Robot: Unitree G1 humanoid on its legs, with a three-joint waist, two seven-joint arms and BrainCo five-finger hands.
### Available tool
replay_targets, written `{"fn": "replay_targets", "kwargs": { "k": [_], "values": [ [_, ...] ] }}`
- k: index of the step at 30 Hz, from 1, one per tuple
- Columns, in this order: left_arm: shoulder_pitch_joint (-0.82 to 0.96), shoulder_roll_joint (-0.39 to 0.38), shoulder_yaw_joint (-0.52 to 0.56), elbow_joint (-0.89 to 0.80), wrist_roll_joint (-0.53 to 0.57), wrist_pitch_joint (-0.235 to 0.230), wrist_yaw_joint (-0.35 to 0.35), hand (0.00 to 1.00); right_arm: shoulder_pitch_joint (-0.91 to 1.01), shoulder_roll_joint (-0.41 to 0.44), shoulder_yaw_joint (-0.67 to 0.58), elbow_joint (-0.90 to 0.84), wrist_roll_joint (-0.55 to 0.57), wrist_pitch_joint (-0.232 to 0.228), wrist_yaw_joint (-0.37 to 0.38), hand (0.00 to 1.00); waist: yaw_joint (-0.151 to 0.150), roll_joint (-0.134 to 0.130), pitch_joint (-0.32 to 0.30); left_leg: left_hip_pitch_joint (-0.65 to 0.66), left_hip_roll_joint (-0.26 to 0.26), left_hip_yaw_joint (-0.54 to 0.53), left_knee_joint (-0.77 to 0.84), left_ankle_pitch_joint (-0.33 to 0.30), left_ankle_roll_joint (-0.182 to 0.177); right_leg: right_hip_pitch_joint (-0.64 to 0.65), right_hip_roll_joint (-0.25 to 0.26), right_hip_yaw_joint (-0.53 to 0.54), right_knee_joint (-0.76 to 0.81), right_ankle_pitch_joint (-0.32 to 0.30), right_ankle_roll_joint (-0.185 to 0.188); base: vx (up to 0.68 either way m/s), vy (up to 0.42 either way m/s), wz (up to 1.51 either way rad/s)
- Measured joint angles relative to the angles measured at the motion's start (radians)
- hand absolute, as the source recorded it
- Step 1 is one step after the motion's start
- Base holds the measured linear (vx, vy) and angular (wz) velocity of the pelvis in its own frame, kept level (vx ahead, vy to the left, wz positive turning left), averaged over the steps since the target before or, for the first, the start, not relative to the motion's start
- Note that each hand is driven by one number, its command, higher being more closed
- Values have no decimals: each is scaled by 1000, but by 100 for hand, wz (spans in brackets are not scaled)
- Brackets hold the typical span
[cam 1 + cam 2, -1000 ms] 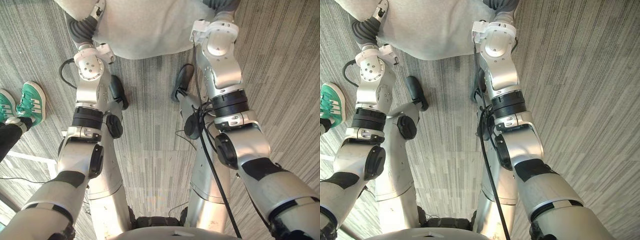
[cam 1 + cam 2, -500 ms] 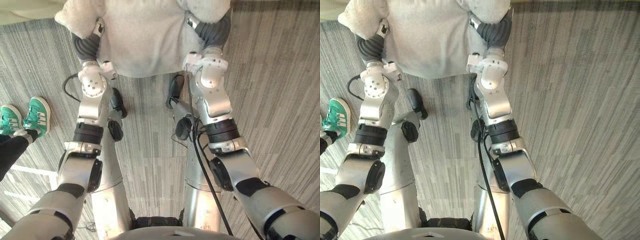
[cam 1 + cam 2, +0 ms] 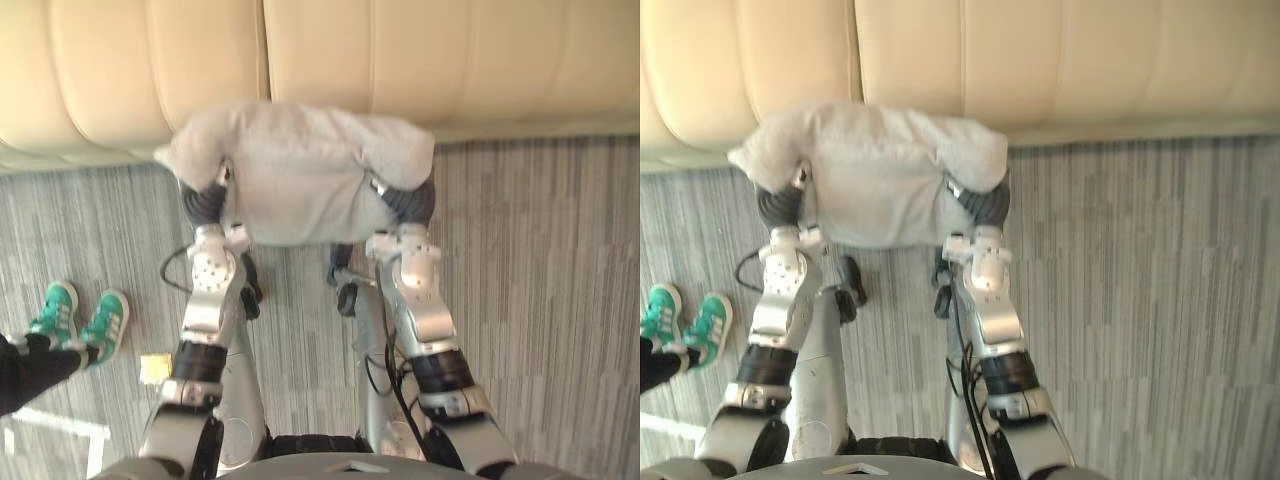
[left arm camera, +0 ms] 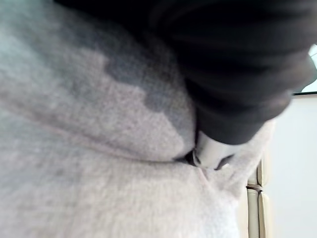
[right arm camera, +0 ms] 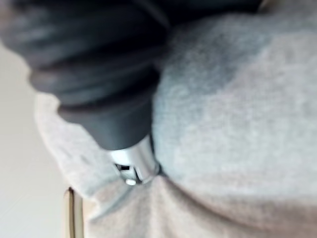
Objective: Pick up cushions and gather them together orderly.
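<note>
Left eye view: one grey fleecy cushion (image 3: pixel 300 175) sits in the upper middle, overlapping the lower edge of one cream sofa (image 3: pixel 480 60) that spans the top. The left hand (image 3: pixel 203 204) is tucked under the cushion's lower left corner and the right hand (image 3: pixel 412 203) under its lower right. Two green sneakers (image 3: pixel 85 322) of a person stand at the lower left on the striped grey carpet (image 3: pixel 540 280).

The whole picture has shifted since half a second ago, so the camera has moved. The sofa now shows, and the cushion remains between both hands.

Right eye view: the same scene.

Left wrist view: the dark cover presses into the grey fleece, and I cannot tell the grasp.

Right wrist view: likewise buried in the cushion, grasp unclear.
</note>
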Motion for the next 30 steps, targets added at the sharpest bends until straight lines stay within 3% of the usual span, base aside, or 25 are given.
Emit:
{"fn": "replay_targets", "kwargs": {
  "k": [3,7,11,13,14,15,16,20,27,30],
  "values": [
    [114,-22,-13,-35,0,0,-36,100,95,-1,1,-15,-1,0,37,100,10,0,-13,130,0,25,-3,-32,5,124,3,17,-24,-3,9,83,77,-15],
    [274,-37,-13,-95,-2,-7,-81,100,218,-6,35,-21,0,-1,87,100,17,1,-103,268,-1,78,-36,-68,16,252,19,50,-105,13,38,73,91,-25],
    [363,-32,-16,-147,-3,-9,-124,100,307,-4,37,-47,0,-3,143,100,17,3,-141,350,-8,98,-56,-89,30,325,10,62,-119,4,57,71,105,-5],
    [386,-31,-16,-150,-3,-8,-142,100,334,1,36,-44,-2,-3,150,100,19,3,-153,389,-18,105,-85,-83,34,339,-10,59,-49,-36,33,86,-3,15],
    [413,-31,-17,-150,-3,-8,-148,100,353,4,36,-42,-4,2,152,100,23,-4,-173,416,-33,105,-101,-85,25,354,-22,54,1,-104,34,87,-52,15],
    [422,-33,-17,-149,-3,-8,-150,100,358,7,36,-41,-4,4,155,100,24,-1,-178,426,-38,102,-110,-87,10,362,-23,53,-10,-106,37,173,-95,5],
    [472,-34,-36,-150,-3,-8,-163,100,394,6,36,-38,-4,4,172,100,34,22,-247,436,-42,96,-188,-55,-6,381,-8,29,-100,-88,31,131,-68,-2],
    [509,-37,-49,-144,-3,-8,-201,100,421,6,19,-26,-4,4,182,100,33,23,-296,510,-67,85,-355,35,-21,444,16,16,-224,-31,21,177,-79,2],
    [527,-41,-53,-96,-4,-4,-241,100,443,7,-12,1,-4,7,217,100,37,15,-350,596,-105,74,-480,68,-20,517,16,7,-293,-21,29,124,3,6],
    [530,-20,-53,-78,-4,-4,-252,100,449,13,-12,24,-4,7,222,100,41,-4,-373,597,-118,77,-488,64,-9,534,14,19,-347,8,41,-2,73,-4]
  ]
}}
